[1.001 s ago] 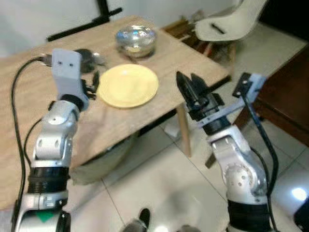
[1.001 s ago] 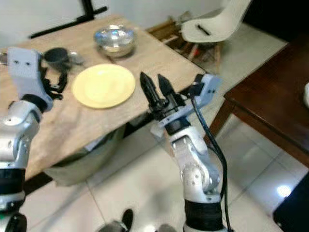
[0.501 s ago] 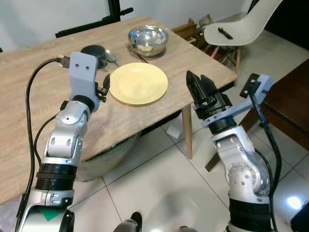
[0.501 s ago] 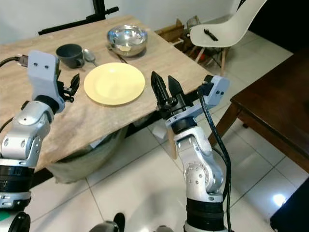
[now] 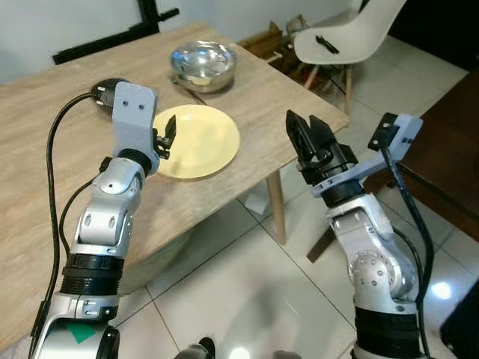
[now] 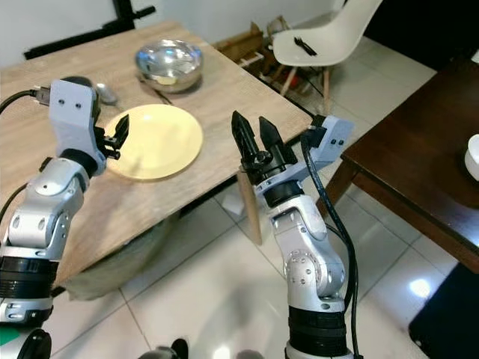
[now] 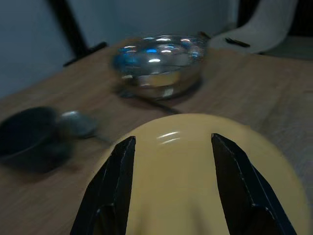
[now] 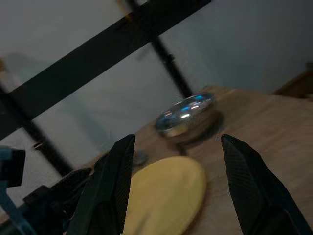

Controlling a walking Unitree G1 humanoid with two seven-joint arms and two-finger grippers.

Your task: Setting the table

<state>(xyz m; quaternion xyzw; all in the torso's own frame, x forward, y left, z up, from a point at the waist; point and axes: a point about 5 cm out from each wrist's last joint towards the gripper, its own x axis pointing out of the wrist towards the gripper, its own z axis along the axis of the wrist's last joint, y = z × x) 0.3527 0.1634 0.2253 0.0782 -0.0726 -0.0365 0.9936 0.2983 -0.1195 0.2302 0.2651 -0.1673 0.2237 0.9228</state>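
A yellow plate (image 5: 200, 142) lies on the wooden table (image 5: 37, 187) near its front edge. Behind it stand a silver bowl (image 5: 203, 63) and a dark cup (image 7: 28, 139), with a spoon (image 7: 78, 125) beside the cup. My left gripper (image 5: 165, 138) hangs open just above the plate's left rim, and its fingers (image 7: 115, 186) frame the plate in the left wrist view. My right gripper (image 5: 302, 124) is raised off the table's right corner, open and holding nothing, pointing towards the plate and bowl (image 8: 186, 115).
A white chair (image 5: 352, 30) stands behind the table's far right corner. A dark wooden table (image 6: 419, 172) carrying a white bowl (image 6: 472, 155) is at the right. A black stand (image 5: 112, 37) rises behind the table. Tiled floor lies below.
The camera has shifted. My left gripper has moved from just beside the plate to over its left rim. The right gripper stays open in about the same place.
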